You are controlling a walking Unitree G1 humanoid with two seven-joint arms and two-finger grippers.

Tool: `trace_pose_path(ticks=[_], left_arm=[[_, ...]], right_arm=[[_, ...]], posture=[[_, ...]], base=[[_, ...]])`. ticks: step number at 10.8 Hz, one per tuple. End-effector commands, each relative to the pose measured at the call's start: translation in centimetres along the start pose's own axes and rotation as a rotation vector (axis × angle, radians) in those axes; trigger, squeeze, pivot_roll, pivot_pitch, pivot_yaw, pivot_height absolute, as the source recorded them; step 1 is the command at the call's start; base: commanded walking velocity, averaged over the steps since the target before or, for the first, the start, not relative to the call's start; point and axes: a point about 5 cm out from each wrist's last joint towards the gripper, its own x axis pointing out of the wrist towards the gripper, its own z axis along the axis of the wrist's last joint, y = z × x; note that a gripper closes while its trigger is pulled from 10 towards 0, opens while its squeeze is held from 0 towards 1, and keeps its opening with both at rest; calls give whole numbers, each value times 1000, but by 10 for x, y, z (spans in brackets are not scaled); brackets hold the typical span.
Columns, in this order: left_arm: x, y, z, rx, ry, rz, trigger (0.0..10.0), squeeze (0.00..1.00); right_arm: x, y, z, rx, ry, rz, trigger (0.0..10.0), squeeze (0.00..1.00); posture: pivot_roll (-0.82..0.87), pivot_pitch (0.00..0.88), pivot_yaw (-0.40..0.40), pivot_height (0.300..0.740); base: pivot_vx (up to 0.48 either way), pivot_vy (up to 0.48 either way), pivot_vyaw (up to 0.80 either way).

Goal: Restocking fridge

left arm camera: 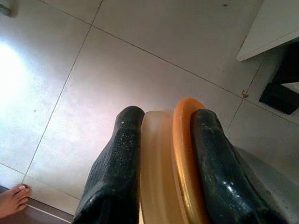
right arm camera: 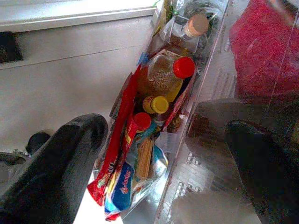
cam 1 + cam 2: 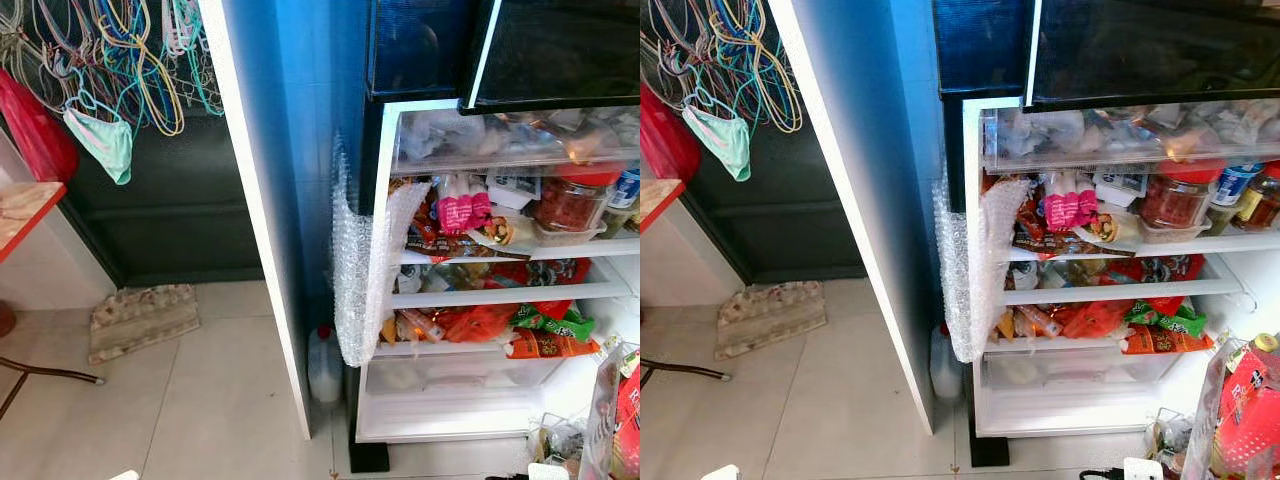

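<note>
The left gripper is clamped on an orange-lidded jar above floor tiles. The right gripper is spread over door-shelf bottles. The open fridge, packed, sits at three o'clock.

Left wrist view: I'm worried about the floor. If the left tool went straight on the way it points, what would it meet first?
Probably the tiled floor; nothing lies between. The left tool is shut on an orange-lidded jar; depth is unclear.
</note>
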Motion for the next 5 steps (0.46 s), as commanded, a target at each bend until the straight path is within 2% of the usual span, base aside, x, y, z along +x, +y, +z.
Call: trace_pose_path(ticks=[1,5], left_arm=[[-1,-1,-7,-5,33,-8,10000,0],[-1,0,-8,-2,37,-9,10000,0]], right_arm=[[2,-10,0,1,2,-27,10000,0],[3,-31,-11,5,23,-73,10000,0]], posture=[[-131,0,40,740],[-135,0,42,740]], base=[[0,0,0],[0,0,0]])
